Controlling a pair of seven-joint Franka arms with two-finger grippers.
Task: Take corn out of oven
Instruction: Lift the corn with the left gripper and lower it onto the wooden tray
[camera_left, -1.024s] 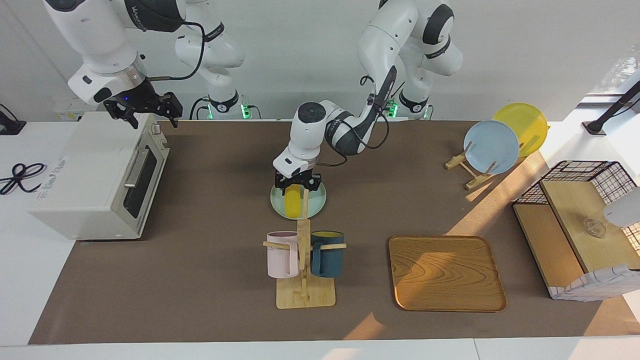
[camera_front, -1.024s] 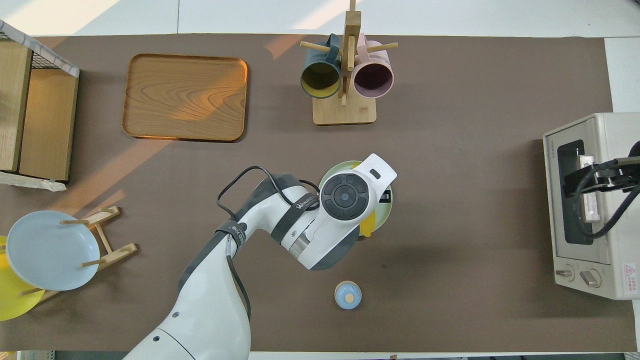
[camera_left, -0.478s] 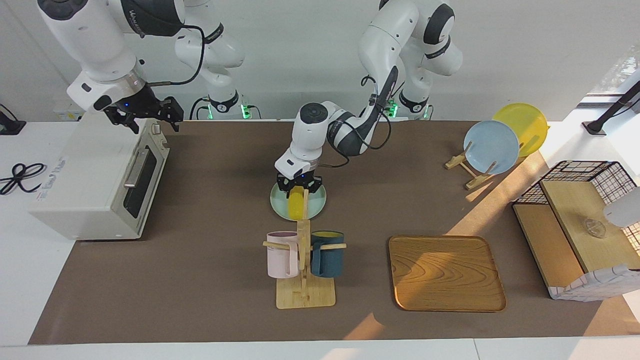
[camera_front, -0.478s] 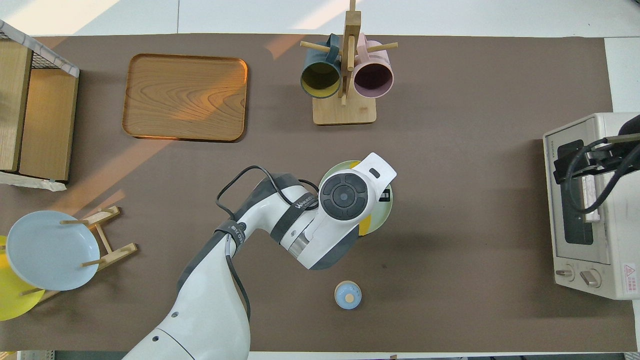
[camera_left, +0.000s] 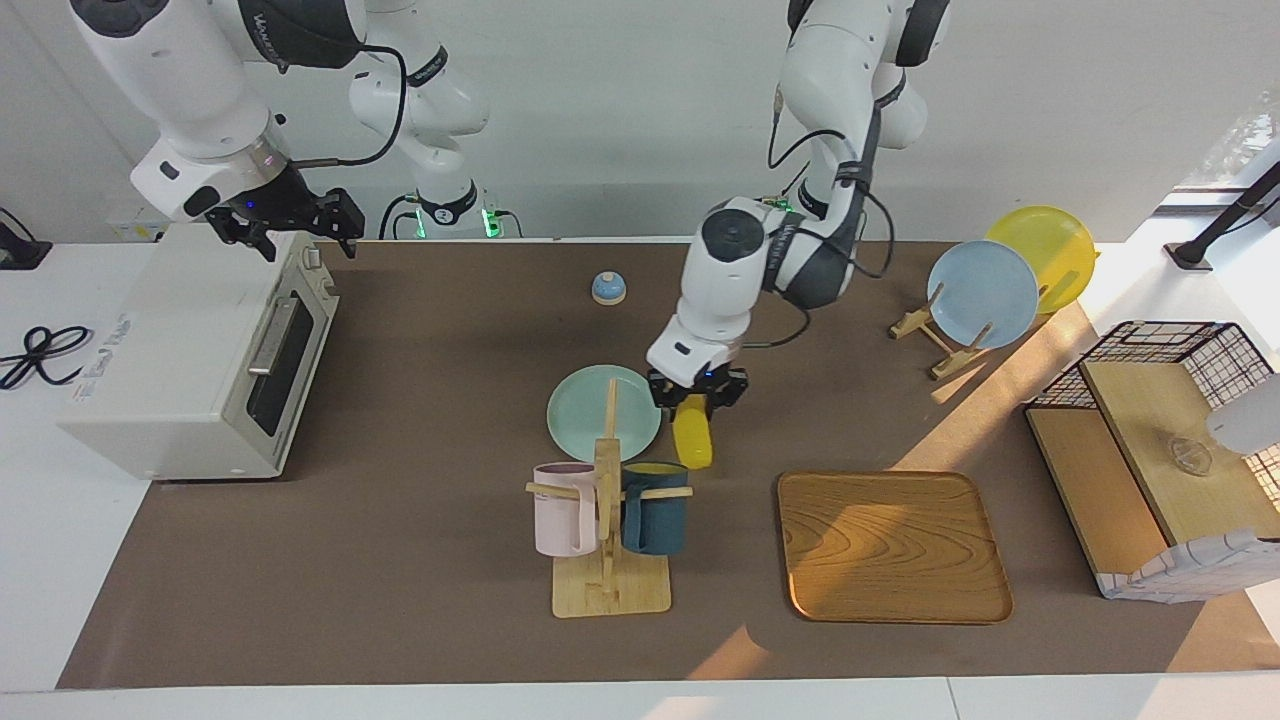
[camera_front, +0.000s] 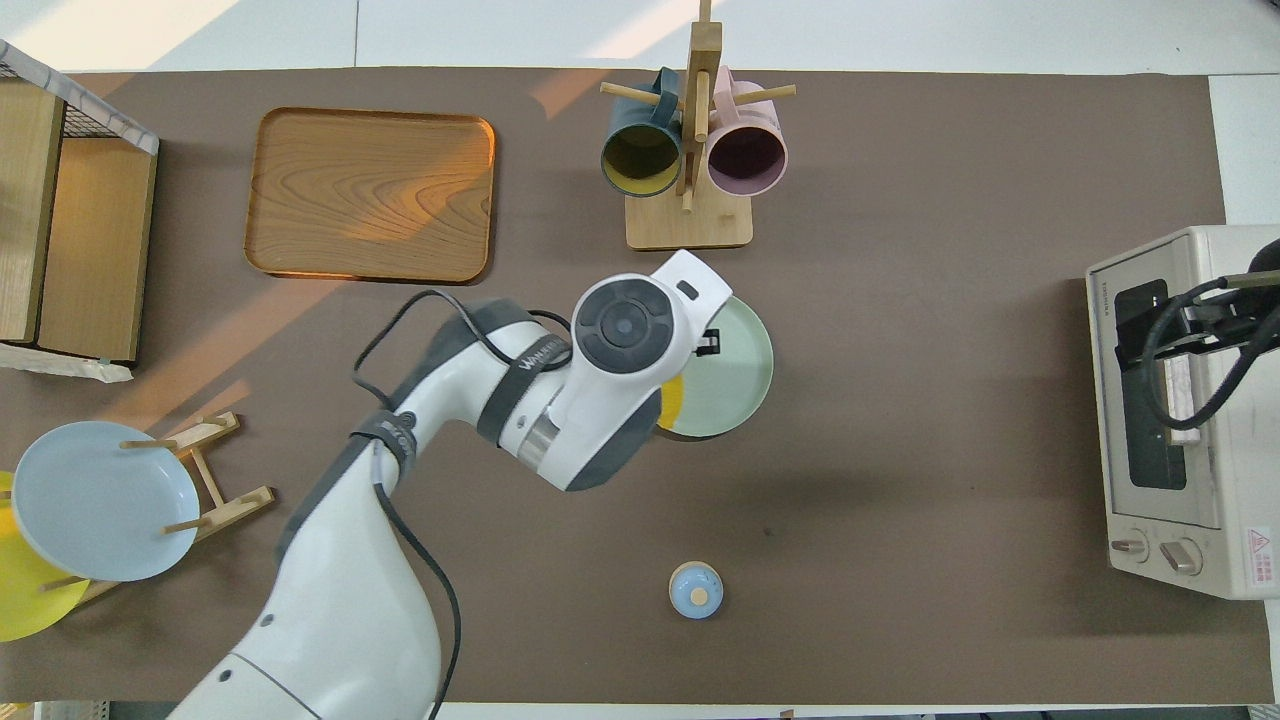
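Held level in the left gripper (camera_left: 697, 402), the corn (camera_left: 692, 440) is a smooth, bright yellow cob, its middle clenched between the fingertips. It is up in the air beside the pale green plate (camera_left: 585, 412), over the brown mat close to the mug rack (camera_left: 606, 520). At the right arm's end of the table, the oven (camera_left: 190, 355) stands with its door shut, and the right gripper (camera_left: 292, 228) waits above its top with jaws spread wide. The plate is bare; pink and dark blue mugs hang on the rack; the wooden tray (camera_left: 890, 545) holds nothing.
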